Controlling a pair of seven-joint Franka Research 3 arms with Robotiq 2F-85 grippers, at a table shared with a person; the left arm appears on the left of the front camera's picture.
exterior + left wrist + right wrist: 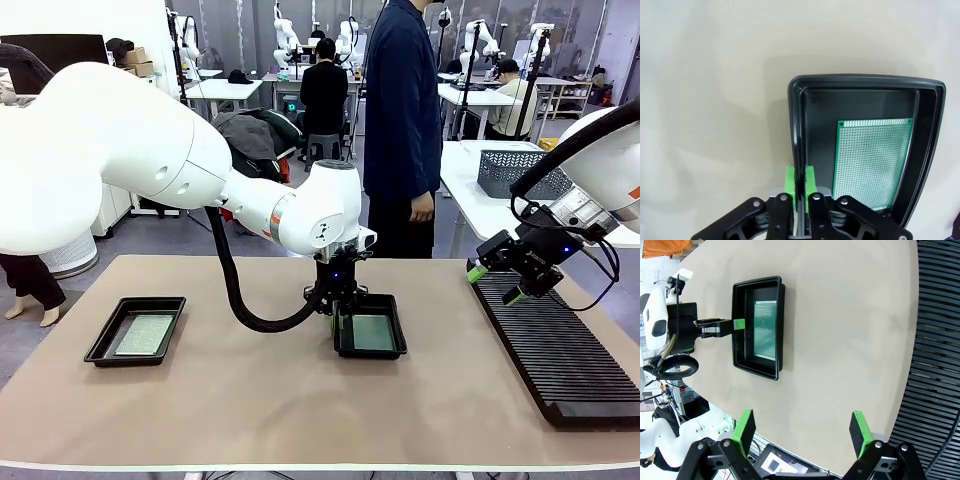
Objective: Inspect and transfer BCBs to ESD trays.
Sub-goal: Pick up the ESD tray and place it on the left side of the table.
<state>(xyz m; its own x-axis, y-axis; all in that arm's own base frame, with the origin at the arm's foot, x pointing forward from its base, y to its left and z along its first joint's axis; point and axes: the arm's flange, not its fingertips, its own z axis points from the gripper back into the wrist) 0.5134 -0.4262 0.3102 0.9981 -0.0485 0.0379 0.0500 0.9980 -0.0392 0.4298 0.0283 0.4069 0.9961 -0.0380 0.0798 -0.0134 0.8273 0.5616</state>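
Two black ESD trays lie on the tan table. The left tray (100, 345) holds a pale green BCB (145, 335). The middle tray (397, 340) holds another BCB (373, 333). My left gripper (335, 318) is shut on the middle tray's left wall. In the left wrist view its green pads (790, 181) pinch that wall of the tray (865, 81), and the board (872, 162) lies flat inside. My right gripper (497, 282) hangs open and empty over the rack's far end. The right wrist view has the right gripper (803, 432) wide open, far from the tray (742, 335) and board (765, 330).
A long black ribbed rack (545, 350) lies along the table's right side. A grey mesh basket (510, 172) stands on the white table behind it. A person in dark blue (400, 110) stands at the far edge. Bare tabletop lies between the trays.
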